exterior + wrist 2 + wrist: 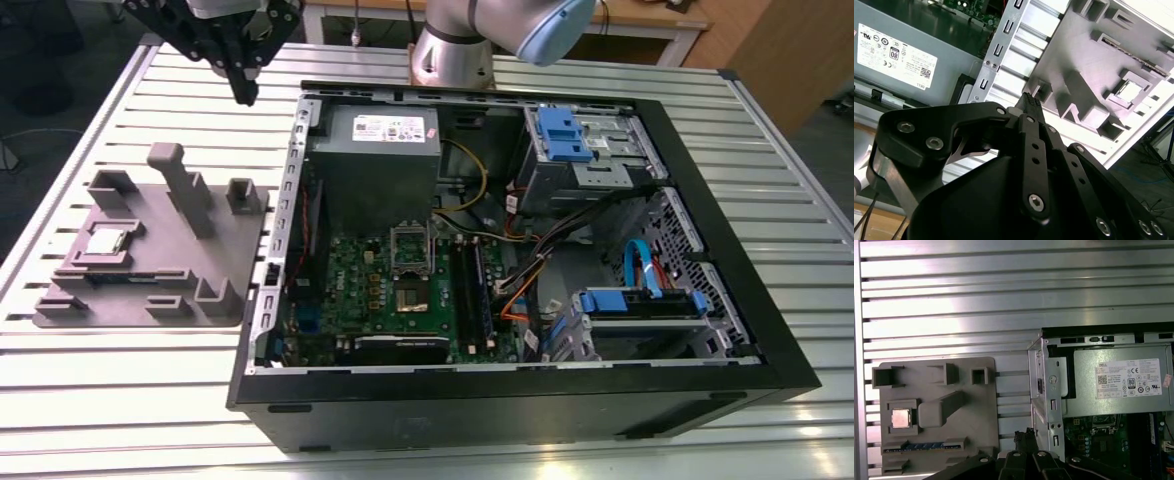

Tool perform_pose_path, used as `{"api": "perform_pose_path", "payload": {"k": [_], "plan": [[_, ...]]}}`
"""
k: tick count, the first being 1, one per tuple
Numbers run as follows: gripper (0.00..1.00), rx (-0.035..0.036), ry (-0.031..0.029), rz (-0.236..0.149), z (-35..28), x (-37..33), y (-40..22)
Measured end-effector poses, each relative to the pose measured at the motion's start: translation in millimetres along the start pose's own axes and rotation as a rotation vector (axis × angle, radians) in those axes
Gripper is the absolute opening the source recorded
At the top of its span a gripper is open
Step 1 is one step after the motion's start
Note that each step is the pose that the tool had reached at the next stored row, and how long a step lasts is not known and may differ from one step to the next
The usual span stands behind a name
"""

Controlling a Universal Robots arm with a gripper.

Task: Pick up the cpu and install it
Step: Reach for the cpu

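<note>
- Hovering over the slatted counter [134,400], the tool [244,92] has its fingers pressed together on nothing, just off the eleven o'clock corner of the open computer case [534,405] in the exterior view.
- At about seven o'clock from it, well apart, the cpu [107,241] lies flat in a square pocket of the grey fixture tray [247,250].
- At the cpu's three o'clock, the green motherboard [354,285] sits inside the case.

Silver-grey arm [454,50] with pale blue joint cap [554,30]; black linkage gripper [244,92], silver screws [1036,201].
</note>
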State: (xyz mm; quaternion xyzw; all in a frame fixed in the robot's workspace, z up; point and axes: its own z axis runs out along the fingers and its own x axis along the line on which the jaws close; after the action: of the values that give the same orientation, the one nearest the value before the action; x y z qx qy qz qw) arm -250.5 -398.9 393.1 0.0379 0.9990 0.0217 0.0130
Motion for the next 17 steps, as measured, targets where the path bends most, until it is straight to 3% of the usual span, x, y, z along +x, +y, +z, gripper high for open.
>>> {"api": "perform_pose_path", "payload": {"k": [17], "plan": [[0.10, 0.0000, -0.0001, 0.000, -0.3, 11.2, -0.8]]}}
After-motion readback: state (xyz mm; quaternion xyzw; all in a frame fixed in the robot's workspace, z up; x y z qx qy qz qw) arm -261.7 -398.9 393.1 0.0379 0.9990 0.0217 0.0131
